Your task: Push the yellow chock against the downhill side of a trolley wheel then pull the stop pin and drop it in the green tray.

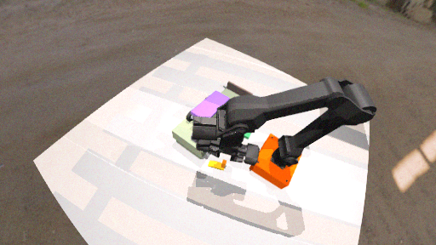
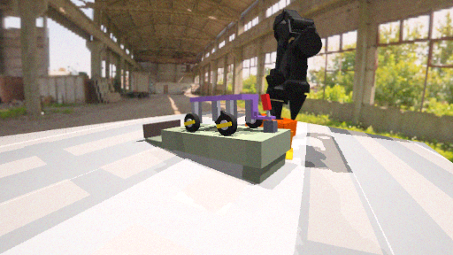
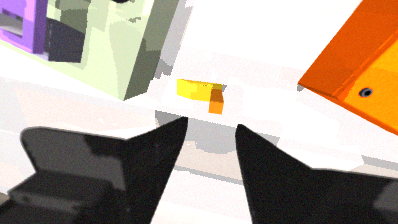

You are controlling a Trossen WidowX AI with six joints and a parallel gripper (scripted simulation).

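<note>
The purple trolley (image 1: 210,104) (image 2: 226,97) (image 3: 37,30) stands on the pale green ramp (image 1: 183,135) (image 2: 212,148) (image 3: 120,65). The red-headed stop pin (image 2: 265,102) is upright at the trolley's uphill end; the arm hides it in the top view. The yellow chock (image 1: 215,164) (image 2: 289,154) (image 3: 192,90), with its orange handle, lies on the table off the ramp's high end. My gripper (image 2: 287,116) (image 3: 211,125) is partly open and empty, above the table close to the chock, which shows beyond the fingertips in the wrist view. Only a sliver of the green tray (image 1: 248,135) shows under the arm.
The orange arm base (image 1: 272,174) (image 2: 287,126) (image 3: 345,45) is beside the chock. A dark end board (image 1: 240,88) (image 2: 161,128) stands at the ramp's low end. The ramp's high end is a raised block edge near the gripper.
</note>
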